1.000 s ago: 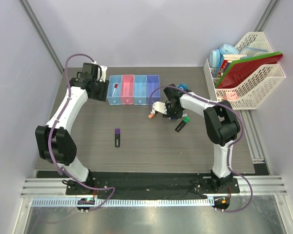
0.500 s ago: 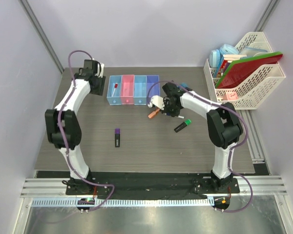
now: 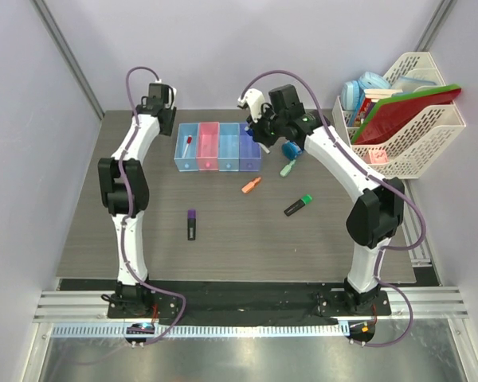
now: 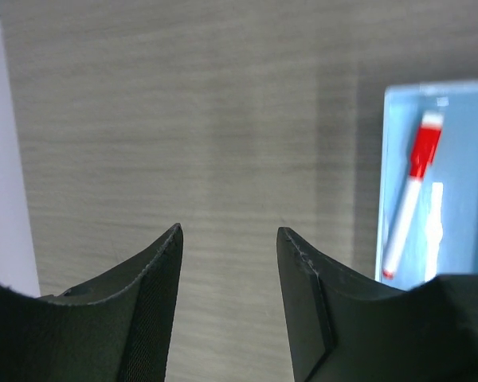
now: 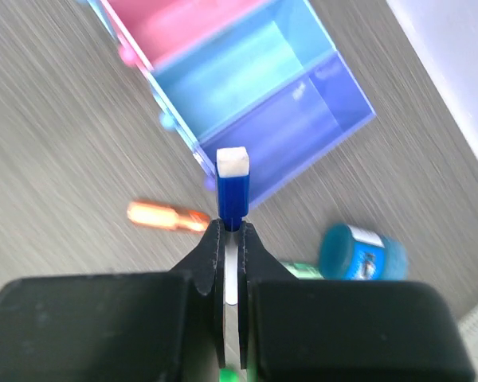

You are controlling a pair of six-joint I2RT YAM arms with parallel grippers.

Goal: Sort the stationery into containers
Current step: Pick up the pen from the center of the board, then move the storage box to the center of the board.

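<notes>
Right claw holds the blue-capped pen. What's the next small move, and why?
Probably nudge the right claw forward so the blue-capped pen hangs over the purple-blue bin before opening: the wrist view shows its cap at that bin's near wall, not inside.

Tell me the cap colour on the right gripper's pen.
Blue, on the pen; white end. Right wrist view shows it best.

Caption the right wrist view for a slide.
Right end effector shut on a blue-capped white pen near the purple-blue translucent bin; orange piece and round blue roll on the table.
</notes>
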